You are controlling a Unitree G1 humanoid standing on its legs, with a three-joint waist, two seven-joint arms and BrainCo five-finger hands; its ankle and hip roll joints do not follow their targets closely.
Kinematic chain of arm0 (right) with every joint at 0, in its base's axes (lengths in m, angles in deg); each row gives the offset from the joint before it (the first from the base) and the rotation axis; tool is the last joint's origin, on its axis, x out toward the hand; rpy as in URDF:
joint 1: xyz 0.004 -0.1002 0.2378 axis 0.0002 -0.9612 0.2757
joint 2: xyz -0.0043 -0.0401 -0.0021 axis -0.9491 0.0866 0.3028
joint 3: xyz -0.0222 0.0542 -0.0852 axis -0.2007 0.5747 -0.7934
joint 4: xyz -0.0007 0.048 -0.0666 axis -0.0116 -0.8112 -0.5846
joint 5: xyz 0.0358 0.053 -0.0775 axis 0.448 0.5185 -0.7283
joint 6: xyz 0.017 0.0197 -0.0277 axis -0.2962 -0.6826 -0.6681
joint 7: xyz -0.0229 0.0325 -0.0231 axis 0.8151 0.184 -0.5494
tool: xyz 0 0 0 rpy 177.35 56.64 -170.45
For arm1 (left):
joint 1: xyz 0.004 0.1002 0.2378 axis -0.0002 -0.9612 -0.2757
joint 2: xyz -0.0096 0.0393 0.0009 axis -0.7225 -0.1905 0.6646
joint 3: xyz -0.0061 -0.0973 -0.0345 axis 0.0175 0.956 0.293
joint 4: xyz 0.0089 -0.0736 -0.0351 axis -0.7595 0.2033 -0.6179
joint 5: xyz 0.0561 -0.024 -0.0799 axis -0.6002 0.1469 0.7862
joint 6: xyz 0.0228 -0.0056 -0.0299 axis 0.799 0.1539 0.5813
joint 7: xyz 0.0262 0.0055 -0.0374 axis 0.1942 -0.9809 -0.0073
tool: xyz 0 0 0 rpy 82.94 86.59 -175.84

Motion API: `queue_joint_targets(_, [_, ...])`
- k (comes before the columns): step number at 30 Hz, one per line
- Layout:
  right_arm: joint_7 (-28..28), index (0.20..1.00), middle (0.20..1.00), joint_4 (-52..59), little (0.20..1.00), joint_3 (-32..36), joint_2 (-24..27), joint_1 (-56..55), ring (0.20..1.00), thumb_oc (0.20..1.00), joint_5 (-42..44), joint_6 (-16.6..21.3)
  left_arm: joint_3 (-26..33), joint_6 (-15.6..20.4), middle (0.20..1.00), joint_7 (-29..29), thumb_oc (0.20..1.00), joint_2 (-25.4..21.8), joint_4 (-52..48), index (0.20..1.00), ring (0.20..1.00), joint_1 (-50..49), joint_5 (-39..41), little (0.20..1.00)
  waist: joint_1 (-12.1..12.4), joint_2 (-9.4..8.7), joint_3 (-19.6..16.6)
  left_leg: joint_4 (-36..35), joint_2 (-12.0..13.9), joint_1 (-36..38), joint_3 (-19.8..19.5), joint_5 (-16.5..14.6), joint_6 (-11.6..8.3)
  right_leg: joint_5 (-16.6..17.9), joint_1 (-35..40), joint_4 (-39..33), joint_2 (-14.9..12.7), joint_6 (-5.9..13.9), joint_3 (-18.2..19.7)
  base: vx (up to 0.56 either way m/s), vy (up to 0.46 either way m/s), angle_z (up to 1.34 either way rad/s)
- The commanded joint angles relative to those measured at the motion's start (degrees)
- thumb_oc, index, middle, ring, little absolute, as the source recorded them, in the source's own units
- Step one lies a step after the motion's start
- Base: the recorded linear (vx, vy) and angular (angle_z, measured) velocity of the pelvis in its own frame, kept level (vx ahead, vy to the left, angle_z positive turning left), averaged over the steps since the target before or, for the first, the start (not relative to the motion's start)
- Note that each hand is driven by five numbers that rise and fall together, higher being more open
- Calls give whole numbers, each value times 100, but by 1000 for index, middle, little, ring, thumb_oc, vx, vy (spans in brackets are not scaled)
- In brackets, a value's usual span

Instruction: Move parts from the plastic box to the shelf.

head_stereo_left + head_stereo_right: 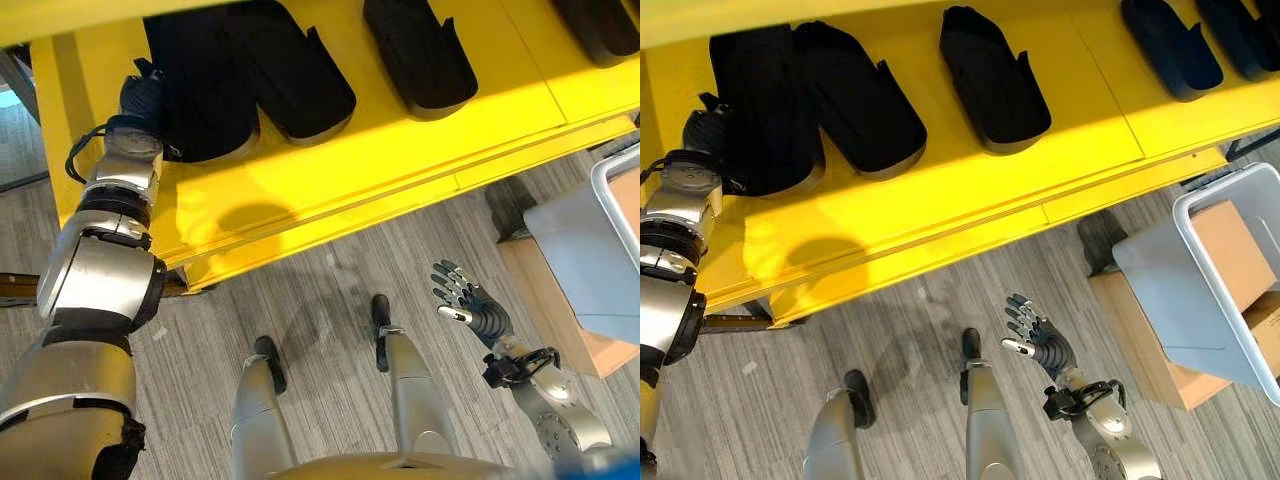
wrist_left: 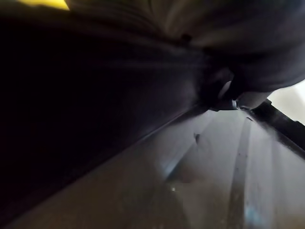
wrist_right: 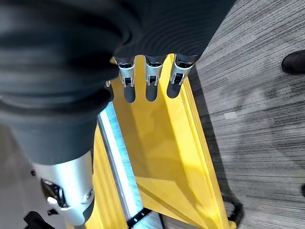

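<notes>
Left robot hand at black parts on yellow shelf, plastic box right

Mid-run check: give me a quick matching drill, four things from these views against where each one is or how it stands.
1. left hand
2. right hand
3. plastic box
4. black parts

a. on brown cartons beside the shelf
b. lying in a row on the yellow shelf
c. at the leftmost black part
d. open, over the floor

Pairs: 1-c, 2-d, 3-a, 4-b
</notes>
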Motion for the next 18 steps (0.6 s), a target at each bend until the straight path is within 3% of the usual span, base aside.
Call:
queue_joint_targets(1, [-4, 1000, 1000, 288, 1000, 249, 268, -19, 1000, 1000, 150, 235, 192, 368, 200, -22, 200, -195, -19, 200, 200, -142, 458, 200, 39, 88, -3, -219, 305, 275, -515, 347, -395, 60, 213, 321, -253, 208, 229, -23, 37, 18])
queue_joint_targets(9, [-35, 1000, 1000, 157, 1000, 202, 287, 54, 1000, 1000, -21, 269, 114, 622, 200, -69, 200, -191, -735, 200, 200, -447, 654, 200, 109, 87, 60, -208, 248, 280, -542, 367, -369, 96, 301, 299, -323, 206, 188, -19, 27, 3])
queue_joint_targets(18, [13, 1000, 1000, 114, 1000, 182, 308, 27, 1000, 1000, -64, 229, 206, 547, 200, 37, 200, -292, -549, 200, 200, -592, 601, 200, 160, 49, 63, -183, 237, 245, -579, 389, -356, 86, 309, 316, -341, 208, 175, 0, 0, 0])
